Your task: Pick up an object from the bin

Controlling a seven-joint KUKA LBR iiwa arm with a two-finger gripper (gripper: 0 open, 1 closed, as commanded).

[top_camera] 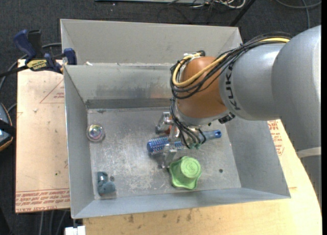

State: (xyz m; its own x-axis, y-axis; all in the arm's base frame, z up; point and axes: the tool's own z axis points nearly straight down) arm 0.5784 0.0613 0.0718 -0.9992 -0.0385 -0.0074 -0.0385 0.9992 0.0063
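My gripper (166,141) is down on the bin floor near the middle, under the arm's orange cover. Its two metal fingers stand apart, one fingertip (164,122) on the far side and the other on the near side of a blue bristly brush head (156,146). The brush lies flat, and its blue handle (215,135) pokes out to the right of the gripper. Whether the fingers touch it I cannot tell. A green ridged cap-shaped thing (185,172) lies just in front of the gripper, close to the near fingertip.
A small shiny ball (95,133) rests by the left wall. A blue-grey lump (106,184) sits in the front left corner. The arm and its cables cover the bin's right side.
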